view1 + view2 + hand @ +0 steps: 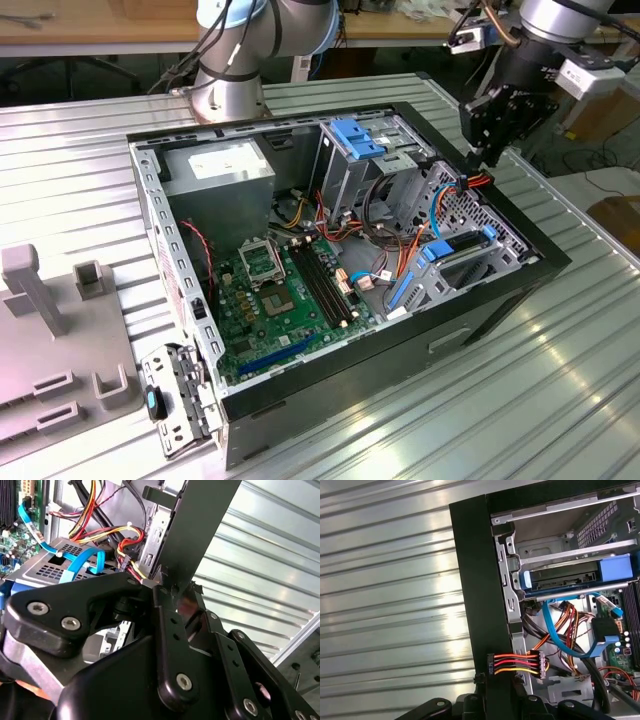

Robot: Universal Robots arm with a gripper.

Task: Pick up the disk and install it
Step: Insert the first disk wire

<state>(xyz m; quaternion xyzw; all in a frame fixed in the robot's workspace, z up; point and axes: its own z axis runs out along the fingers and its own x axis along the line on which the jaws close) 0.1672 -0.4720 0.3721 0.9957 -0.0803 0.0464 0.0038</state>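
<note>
While the exterior view looks down, we see the gripper (488, 152) part open above the case rim (540, 235), the disk (462, 256) sitting in the bay below it. In the first wrist view, the disk (565, 576) runs crosswise from that rim.

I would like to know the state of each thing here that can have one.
computer case: lying on its side, open, side panel off.
disk: seated in a bay of the metal cage.
power connector: not plugged in, against the case wall.
hand: at the case wall, beside that connector.
</note>
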